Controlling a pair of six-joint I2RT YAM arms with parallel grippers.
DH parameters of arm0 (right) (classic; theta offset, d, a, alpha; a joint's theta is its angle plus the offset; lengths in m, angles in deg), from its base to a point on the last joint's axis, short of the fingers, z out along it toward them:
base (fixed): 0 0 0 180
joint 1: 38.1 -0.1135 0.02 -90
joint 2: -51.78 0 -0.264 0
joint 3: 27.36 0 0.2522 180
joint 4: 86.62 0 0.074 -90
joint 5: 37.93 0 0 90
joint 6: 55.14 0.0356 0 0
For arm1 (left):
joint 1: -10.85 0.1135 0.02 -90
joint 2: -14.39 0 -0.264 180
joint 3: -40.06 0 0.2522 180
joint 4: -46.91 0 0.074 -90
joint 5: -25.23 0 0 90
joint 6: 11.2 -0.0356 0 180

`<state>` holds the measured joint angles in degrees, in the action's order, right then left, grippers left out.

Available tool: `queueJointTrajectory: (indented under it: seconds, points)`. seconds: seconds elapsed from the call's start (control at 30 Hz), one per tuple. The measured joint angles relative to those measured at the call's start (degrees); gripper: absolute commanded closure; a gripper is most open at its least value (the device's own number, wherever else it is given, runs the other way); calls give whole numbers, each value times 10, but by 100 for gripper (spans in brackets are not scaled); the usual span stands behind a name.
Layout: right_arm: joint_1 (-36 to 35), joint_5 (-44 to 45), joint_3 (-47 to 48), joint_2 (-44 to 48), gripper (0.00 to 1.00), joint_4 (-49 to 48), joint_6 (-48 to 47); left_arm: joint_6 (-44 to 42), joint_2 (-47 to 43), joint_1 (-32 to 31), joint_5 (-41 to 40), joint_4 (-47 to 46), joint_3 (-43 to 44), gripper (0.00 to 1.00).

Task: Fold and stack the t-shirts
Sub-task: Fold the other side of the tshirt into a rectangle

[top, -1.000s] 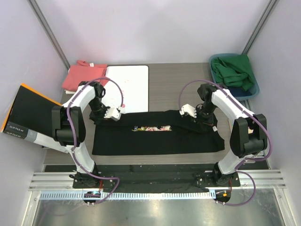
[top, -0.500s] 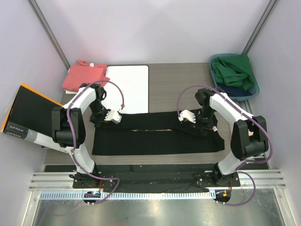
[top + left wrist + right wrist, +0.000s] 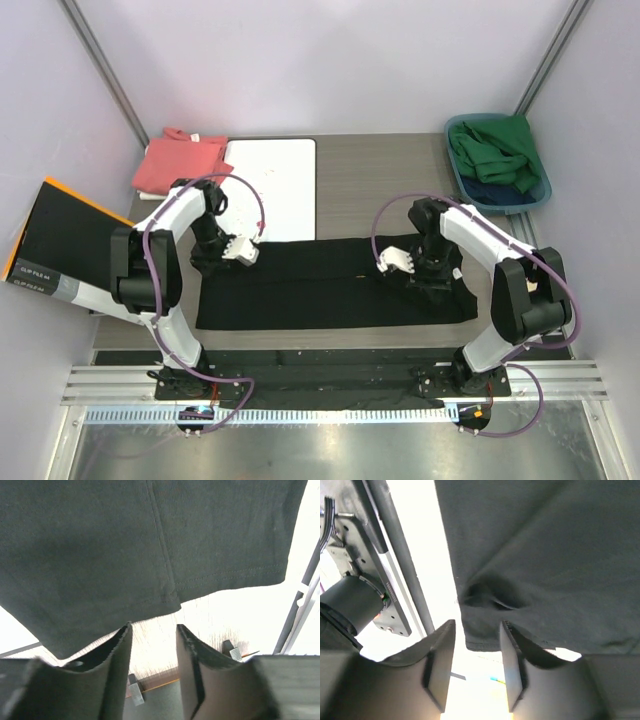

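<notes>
Over the black t-shirt [image 3: 330, 285], the left gripper [image 3: 247, 252] and right gripper [image 3: 392, 261] hang near its two ends, jaws apart, holding nothing.

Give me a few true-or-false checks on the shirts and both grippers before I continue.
1. The black cloth t-shirt lies flat as a long band, no print showing. True.
2. The left gripper is clamped on it. False: its jaws stand apart, holding nothing.
3. The right gripper is open. True.
4. The salmon-pink folded t-shirt is stacked on the black one. False: it lies at the far left, beside the white rectangular board.
5. The blue plastic bin holds green cloth. True.
</notes>
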<state>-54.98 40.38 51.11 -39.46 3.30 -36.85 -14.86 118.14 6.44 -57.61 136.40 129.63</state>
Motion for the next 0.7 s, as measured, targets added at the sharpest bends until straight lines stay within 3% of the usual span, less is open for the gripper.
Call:
queueJointTrajectory:
  seconds: [0.37,0.7]
  points:
    - [-7,12,-5,0,48,-7,9,12,17,0,-16,6,27,52]
    - [24,-35,160,-208,53,-160,111,35,51,0,-13,3,85,52]
